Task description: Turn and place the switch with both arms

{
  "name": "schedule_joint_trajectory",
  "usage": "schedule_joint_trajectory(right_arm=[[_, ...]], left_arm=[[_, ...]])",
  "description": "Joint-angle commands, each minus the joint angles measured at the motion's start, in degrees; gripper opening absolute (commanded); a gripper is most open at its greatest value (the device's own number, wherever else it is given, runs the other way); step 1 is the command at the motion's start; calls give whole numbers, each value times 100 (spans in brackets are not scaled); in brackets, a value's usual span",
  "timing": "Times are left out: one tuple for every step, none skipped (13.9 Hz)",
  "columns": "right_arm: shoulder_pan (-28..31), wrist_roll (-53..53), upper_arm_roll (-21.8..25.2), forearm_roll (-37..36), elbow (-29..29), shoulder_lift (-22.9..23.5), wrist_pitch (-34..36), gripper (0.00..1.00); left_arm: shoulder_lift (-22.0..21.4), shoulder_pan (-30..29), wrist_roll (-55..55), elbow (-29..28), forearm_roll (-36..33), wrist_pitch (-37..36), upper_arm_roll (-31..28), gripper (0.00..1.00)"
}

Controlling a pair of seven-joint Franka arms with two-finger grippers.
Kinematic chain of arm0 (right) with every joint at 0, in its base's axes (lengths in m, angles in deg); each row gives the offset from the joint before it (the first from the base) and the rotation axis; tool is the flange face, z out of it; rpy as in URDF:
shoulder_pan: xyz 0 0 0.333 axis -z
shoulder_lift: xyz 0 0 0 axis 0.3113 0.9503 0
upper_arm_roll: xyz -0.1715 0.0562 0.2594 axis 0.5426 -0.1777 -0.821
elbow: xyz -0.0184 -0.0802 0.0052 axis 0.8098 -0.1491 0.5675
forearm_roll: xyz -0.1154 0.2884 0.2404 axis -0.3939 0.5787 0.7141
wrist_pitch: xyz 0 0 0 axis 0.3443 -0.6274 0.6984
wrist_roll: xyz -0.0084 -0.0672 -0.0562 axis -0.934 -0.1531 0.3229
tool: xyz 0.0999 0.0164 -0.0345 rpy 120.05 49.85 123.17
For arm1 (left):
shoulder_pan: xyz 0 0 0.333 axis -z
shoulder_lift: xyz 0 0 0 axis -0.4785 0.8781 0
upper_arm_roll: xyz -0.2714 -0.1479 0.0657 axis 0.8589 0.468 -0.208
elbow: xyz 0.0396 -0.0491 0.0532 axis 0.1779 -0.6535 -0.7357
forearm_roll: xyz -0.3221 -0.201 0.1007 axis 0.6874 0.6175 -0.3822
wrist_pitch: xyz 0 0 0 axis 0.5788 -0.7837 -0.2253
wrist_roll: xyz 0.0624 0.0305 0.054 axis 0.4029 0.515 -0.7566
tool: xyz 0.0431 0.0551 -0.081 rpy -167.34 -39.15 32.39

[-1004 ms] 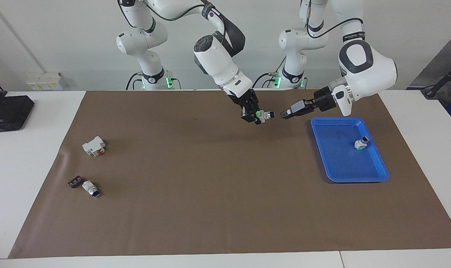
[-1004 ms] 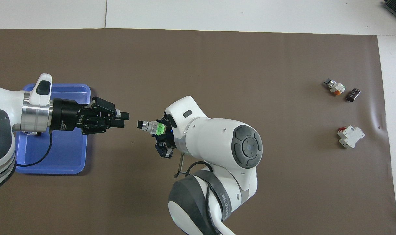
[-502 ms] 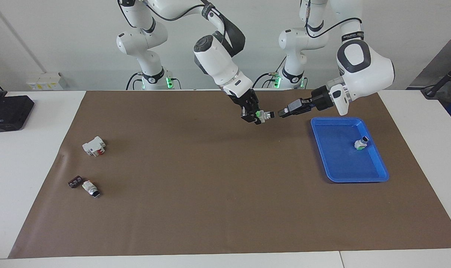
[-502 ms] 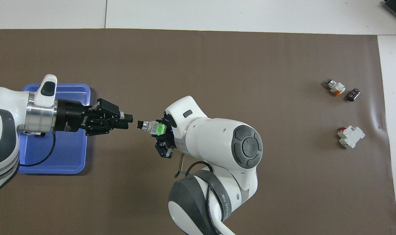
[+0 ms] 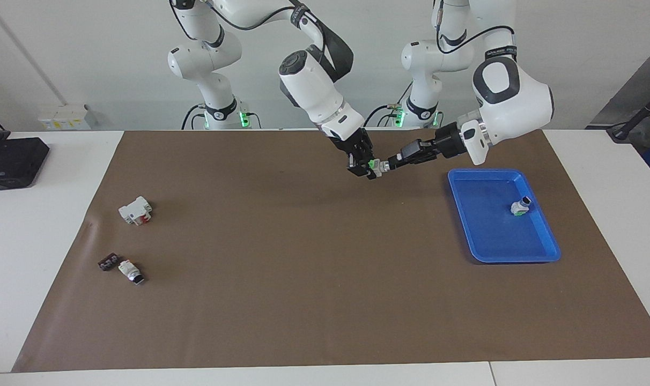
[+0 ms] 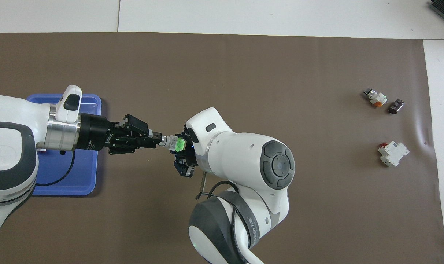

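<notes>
The switch [image 5: 377, 167] [image 6: 171, 142], white with a bright green end, hangs level in the air over the middle of the brown mat. My right gripper [image 5: 363, 167] [image 6: 180, 147] is shut on its green end. Its black knob points toward the blue tray [image 5: 504, 259] [image 6: 94, 110]. My left gripper [image 5: 392, 163] [image 6: 157, 136] comes in from the tray's side. Its fingertips stand narrowly apart around the knob, which they hide.
A second green-ended switch [image 5: 521, 206] stands in the tray, hidden by my left arm in the overhead view. Toward the right arm's end lie a white blocky part [image 5: 135, 210] [image 6: 393, 153], a red-marked switch [image 5: 129, 269] [image 6: 374, 97] and a small black part [image 5: 108, 262] [image 6: 395, 106].
My left gripper has moved from beside the tray to the held switch, and its fingertips now enclose the black knob. The right gripper and the switch have stayed still.
</notes>
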Motion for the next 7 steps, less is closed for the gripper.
schedule_joint_trajectory(right_arm=[[24,-71,-27,57,-70,71,-146,0],[24,-71,-27,57,-70,71,-146,0],[24,-71,-27,57,-70,71,-155,0],[24,-80,-27,57,-70,71,-155,0],[24,-80,-27,57,-70,71,-155,0],[24,-80,-27,57,-70,71,-155,0],[24,-80,-27,57,-70,71,-155,0]], left_arm=[[-82,89,79,-119,93,151,-49,29],[-82,89,79,-119,93,151,-49,27],[-82,80,71,-119,93,133,-49,26],[-82,80,79,-119,93,125,-49,25],[-82,80,79,-119,93,116,-49,18],[-82,80,71,-119,93,124,-49,15],[-82,89,79,-119,93,133,-49,13]])
